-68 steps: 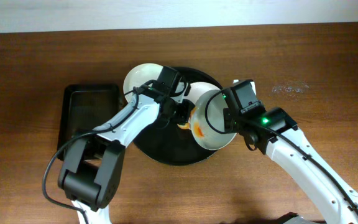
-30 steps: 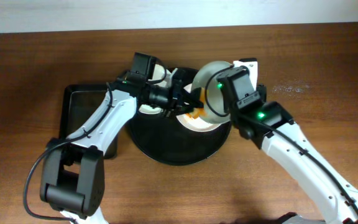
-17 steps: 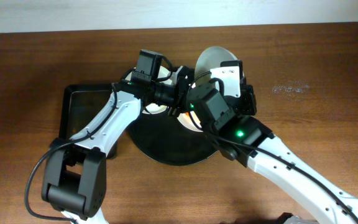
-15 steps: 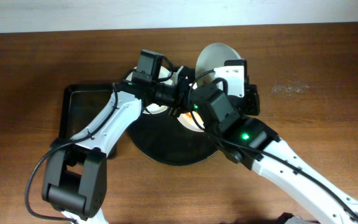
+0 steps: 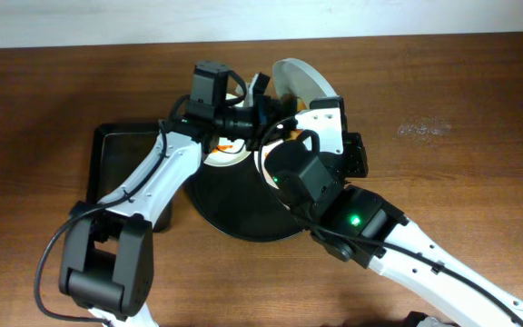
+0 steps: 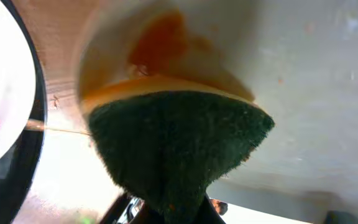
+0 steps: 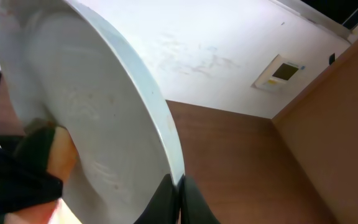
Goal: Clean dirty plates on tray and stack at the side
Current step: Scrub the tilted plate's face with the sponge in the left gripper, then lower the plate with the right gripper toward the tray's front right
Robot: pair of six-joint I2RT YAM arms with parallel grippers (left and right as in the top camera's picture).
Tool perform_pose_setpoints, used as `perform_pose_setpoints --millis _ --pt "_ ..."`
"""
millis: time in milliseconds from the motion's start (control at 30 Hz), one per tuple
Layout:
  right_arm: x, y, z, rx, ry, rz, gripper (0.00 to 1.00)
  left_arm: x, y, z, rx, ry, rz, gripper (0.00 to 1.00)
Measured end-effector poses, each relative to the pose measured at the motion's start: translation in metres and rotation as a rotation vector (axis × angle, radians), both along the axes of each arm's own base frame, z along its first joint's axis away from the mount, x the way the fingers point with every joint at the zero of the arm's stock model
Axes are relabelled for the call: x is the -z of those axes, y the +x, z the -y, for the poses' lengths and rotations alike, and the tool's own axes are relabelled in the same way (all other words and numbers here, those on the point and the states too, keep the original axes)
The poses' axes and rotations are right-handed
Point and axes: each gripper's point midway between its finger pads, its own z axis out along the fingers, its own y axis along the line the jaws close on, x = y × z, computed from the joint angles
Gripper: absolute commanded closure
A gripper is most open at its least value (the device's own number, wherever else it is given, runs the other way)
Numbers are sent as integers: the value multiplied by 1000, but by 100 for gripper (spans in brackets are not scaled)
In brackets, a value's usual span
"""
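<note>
The left gripper point(image 5: 258, 111), clamped tight on a green-backed sponge point(image 6: 179, 149), pressed it against the face of the raised plate point(image 6: 291, 74). An orange smear point(image 6: 160, 37) showed just above the pad. The right gripper point(image 7: 179, 190) was pinched shut on that plate's rim. About two seconds before, this plate had sat low over the round black tray point(image 5: 234, 213) at frame centre. Now it stood tipped on edge at the upper centre of the overhead view, and both arms had shifted up with it. Wiping looked under way, not finished. A second plate point(image 5: 221, 156) lay at the tray's upper left edge, under the left arm.
</note>
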Motion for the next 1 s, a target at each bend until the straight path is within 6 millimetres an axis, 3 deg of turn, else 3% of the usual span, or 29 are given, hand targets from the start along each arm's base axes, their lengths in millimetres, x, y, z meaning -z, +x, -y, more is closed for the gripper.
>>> perform_pose_setpoints --millis 100,167,367,500,633,833,967,1000 --pt "-1 0 1 5 -3 2 96 -9 -13 15 66 -38 23 100" --pt "-1 0 1 7 -3 4 96 -17 -11 18 79 -65 77 100" --pt "2 0 -3 -18 10 -12 96 -21 22 -14 -30 -61 125 100" --pt "3 1 -5 -29 18 -16 96 -55 25 -10 18 -158 316 100" --pt "5 1 -8 -46 26 -26 96 -45 13 -5 52 -144 223 100" --pt "6 1 -12 -65 32 -37 96 -18 -28 23 164 -83 107 100" --pt "28 -8 -2 -59 30 -140 96 -14 -30 21 178 -72 147 100" --pt "37 -8 4 -50 50 -181 85 -14 -29 19 178 -72 161 100"
